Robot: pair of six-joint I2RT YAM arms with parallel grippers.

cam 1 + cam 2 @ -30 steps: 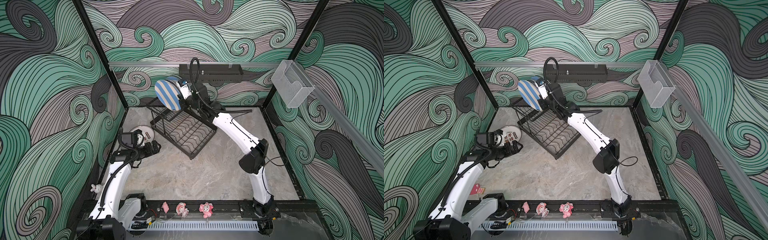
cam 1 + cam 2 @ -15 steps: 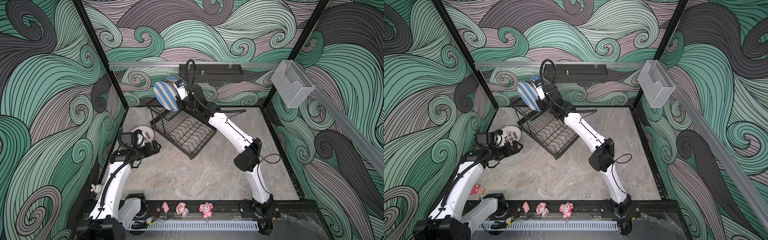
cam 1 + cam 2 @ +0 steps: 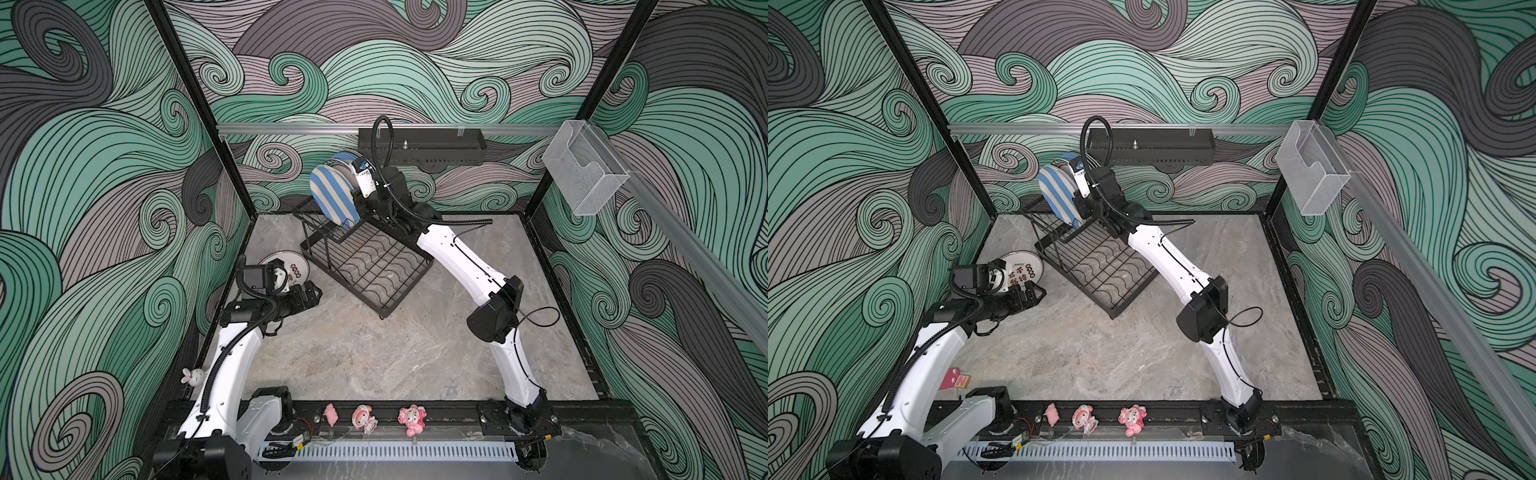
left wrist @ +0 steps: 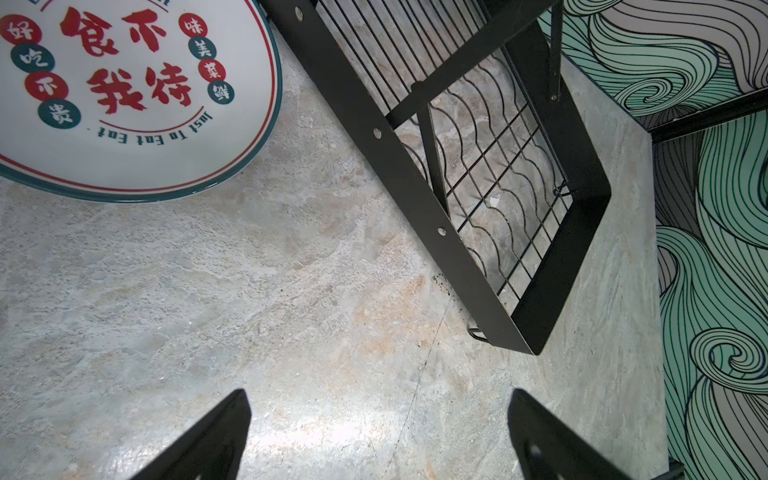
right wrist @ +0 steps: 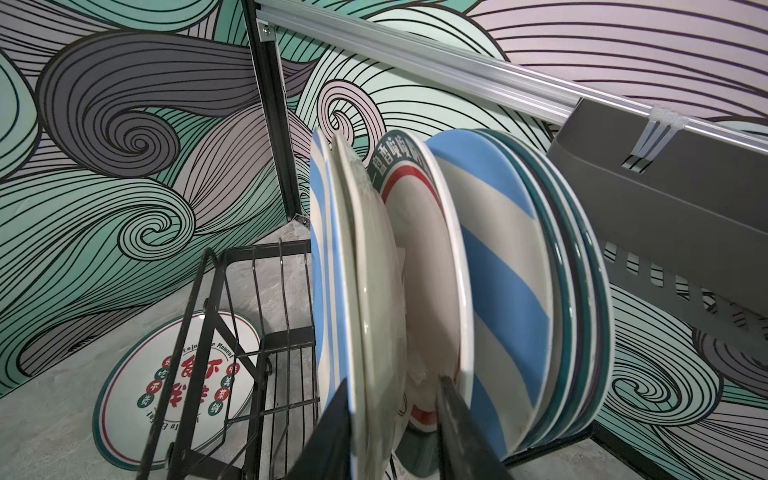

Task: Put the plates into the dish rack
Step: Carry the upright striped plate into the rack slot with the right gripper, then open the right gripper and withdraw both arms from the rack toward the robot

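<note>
Standing on edge in the raised upper basket of the black wire two-tier dish rack (image 3: 368,266), the round dinner plates form one tight row. The right wrist view shows that row edge-on. It holds two blue-and-white striped plates (image 5: 498,257), a plain cream plate (image 5: 374,270) and a white plate with a red ring (image 5: 424,249), whose teal band of white Chinese characters is only partly readable. Beyond these stand teal-rimmed plates (image 5: 582,270) whose number cannot be told. Both top views show the front striped plate (image 3: 334,199) and part of the other behind it. The right pincer (image 5: 395,380) is released, its black jaws straddling the cream plate's rim with a gap on one side.

One white teal-edged plate (image 4: 124,104) lies flat on the grey marbled counter (image 4: 249,311), just beside the rack. The left wrist view reads four large red brush characters, eight small characters in red and teal dots, and "Just To Eat Eat". The right wrist view adds "Moment" on the opposite arc. The left pincer (image 4: 378,436) hangs released over the counter, holding nothing. Three pink toy figures (image 3: 365,419) sit on the front rail.
</note>
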